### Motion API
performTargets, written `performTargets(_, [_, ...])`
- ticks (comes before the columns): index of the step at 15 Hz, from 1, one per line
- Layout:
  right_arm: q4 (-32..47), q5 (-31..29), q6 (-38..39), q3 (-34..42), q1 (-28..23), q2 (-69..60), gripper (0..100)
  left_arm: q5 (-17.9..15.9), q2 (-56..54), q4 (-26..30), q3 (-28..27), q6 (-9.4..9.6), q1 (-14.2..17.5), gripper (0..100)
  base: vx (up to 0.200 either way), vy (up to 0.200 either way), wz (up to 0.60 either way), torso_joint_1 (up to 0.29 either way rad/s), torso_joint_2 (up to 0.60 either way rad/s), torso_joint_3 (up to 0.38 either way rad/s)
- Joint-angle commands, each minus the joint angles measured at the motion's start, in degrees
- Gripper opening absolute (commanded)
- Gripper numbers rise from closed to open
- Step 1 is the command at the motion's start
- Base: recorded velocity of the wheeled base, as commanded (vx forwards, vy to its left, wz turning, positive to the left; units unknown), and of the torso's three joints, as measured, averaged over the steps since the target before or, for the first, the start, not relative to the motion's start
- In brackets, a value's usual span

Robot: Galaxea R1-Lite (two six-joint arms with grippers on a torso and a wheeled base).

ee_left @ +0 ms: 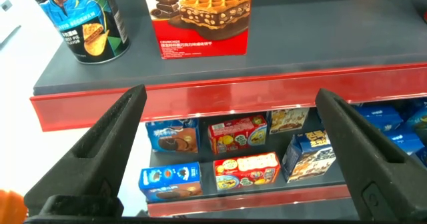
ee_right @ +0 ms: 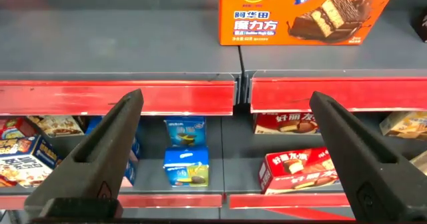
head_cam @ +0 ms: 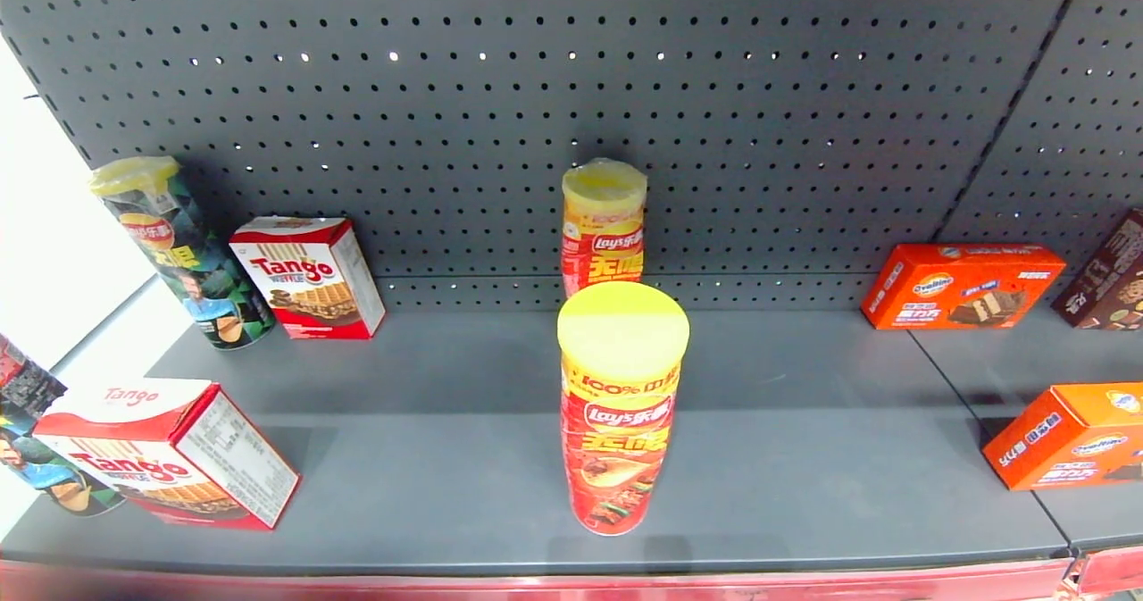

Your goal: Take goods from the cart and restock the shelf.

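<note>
A: L gripper point(ee_left: 230, 97)?
B: Jaws wide apart, pointed at red front edge point(ee_left: 267, 94) of shelf point(ee_left: 300, 44). Past the edge: dark chip can point(ee_left: 83, 21) beside wafer box point(ee_left: 200, 17), both upright, close to the front. Under the edge: small boxes point(ee_left: 233, 134) on a lower tier.
A: R gripper point(ee_right: 227, 99)?
B: Same, jaws spread wide, facing the red edge. Orange box point(ee_right: 307, 14) upright on the shelf just beyond.
A: Goods, head view?
B: Red chip can point(head_cam: 619, 409) w/ yellow lid, upright, ctr-bottom of frame, near shelf front. 2nd red chip can point(head_cam: 603, 226) straight behind it, ctr of frame, against pegboard point(head_cam: 714, 92). Upper left: rear dark can point(head_cam: 183, 253) just beside rear wafer box point(head_cam: 308, 275), at the back. Right of ctr: rear orange box point(head_cam: 963, 284) at the back; brown box point(head_cam: 1112, 279) cut by right edge.
</note>
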Motion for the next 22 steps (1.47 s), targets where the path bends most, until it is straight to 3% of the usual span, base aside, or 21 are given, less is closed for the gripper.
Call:
performTargets(1, [0.0, 0.0, 0.0, 0.0, 0.0, 0.0, 100, -0.1, 0.0, 0.0, 0.0, 0.06, 0.0, 100, 0.000, 0.000, 0.00, 0.000, 0.00, 0.000])
performTargets(22, [0.0, 0.0, 0.0, 0.0, -0.1, 0.0, 100, 0.0, 0.0, 0.0, 0.0, -0.73, 0.0, 100, -0.019, 0.000, 0.00, 0.000, 0.00, 0.000])
